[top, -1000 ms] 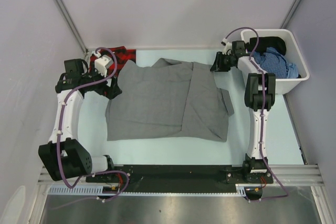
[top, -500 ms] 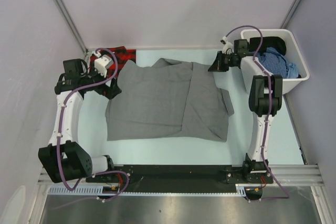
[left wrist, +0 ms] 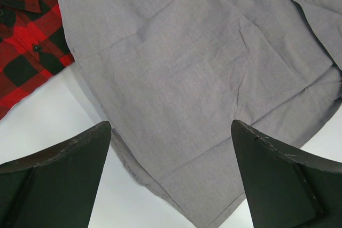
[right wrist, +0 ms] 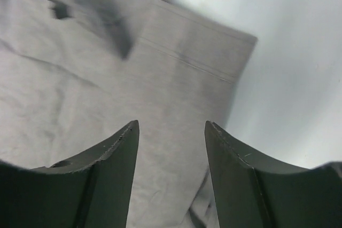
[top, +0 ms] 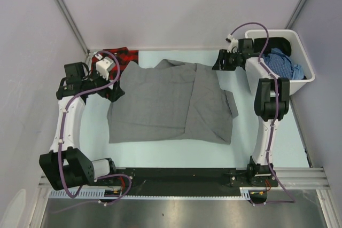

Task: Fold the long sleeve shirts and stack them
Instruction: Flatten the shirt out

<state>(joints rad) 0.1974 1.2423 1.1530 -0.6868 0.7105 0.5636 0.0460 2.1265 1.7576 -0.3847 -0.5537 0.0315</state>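
Note:
A plain grey long sleeve shirt (top: 171, 102) lies partly folded in the middle of the table, also filling the left wrist view (left wrist: 203, 78) and the right wrist view (right wrist: 107, 94). A red-and-black plaid shirt (top: 122, 56) peeks out behind its far left corner and shows at the upper left of the left wrist view (left wrist: 26, 30). My left gripper (top: 115, 90) hovers wide open over the grey shirt's left edge (left wrist: 171, 126), holding nothing. My right gripper (top: 220, 61) is open above the shirt's far right corner (right wrist: 171, 126), with no cloth between its jaws.
A white bin (top: 283, 62) with blue and black clothes stands at the far right, beside the right arm. Grey walls close in the table at the back and sides. A black rail (top: 176, 177) runs along the near edge.
The right gripper drew back slightly toward the far right corner, shut and then reopened. The left arm shifted only slightly. The grey shirt has not moved.

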